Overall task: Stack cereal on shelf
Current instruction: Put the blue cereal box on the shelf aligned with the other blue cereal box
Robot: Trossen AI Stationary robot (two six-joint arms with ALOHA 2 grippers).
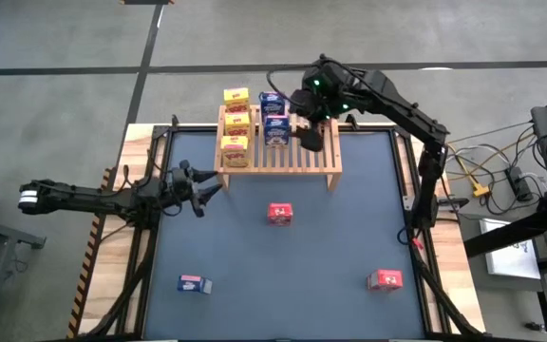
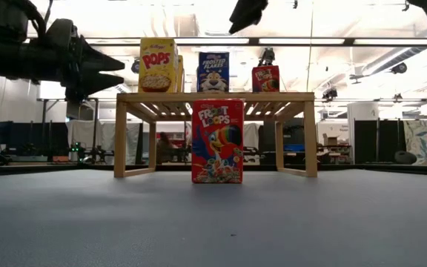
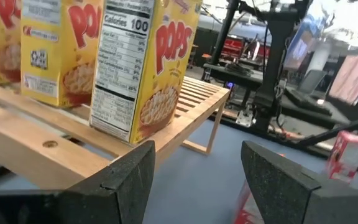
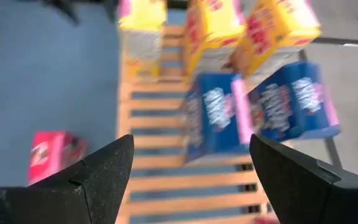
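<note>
The shelf, a low slatted wood rack, stands at the far middle of the table. On its top stand three yellow cereal boxes in a row at the left, two blue ones beside them, and a red one. My right gripper hangs open above the shelf's top, over the red box, with nothing between its fingers. My left gripper points level at the shelf's near left corner, open and empty, with the nearest yellow box just ahead.
On the blue mat lie loose boxes: a red one upright in front of the shelf, another red one near right, a blue one near left. Cables and gear lie off the table's right edge.
</note>
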